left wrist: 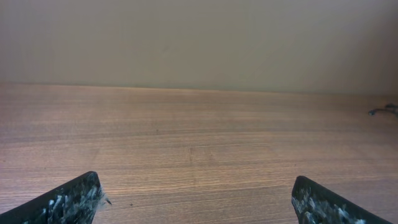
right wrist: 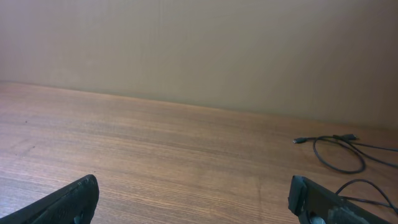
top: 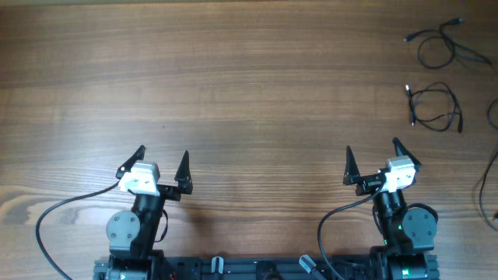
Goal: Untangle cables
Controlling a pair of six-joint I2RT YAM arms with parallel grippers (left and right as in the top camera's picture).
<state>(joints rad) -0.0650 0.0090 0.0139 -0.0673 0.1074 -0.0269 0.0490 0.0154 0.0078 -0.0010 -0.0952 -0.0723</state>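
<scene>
The cables (top: 412,105) lie separated at the far right side of the table (top: 233,78), not in one knot. In the overhead view one thin black cord (top: 424,33) makes a loose loop near the far right corner, with its small plug ends pointing left and up. A second cord, the one pointed at first, lies just in front of it as another loose loop, and the two do not touch. More black cord (top: 480,194) curves in and out at the right edge of the table, and I cannot tell how many pieces it is.

The right wrist camera shows the same cords (right wrist: 323,139) to the right and ahead, apart from its fingers. The left wrist camera catches only a small plug end (left wrist: 385,111) at its far right border.

The right gripper (top: 373,148) stands at the near side of the table, its two fingers spread wide and holding nothing. The left gripper (top: 163,155) is near the left side, also spread wide with nothing between the fingers. Only the left one is far from the cords. Behind the table a plain beige wall (right wrist: 186,50) is seen.
</scene>
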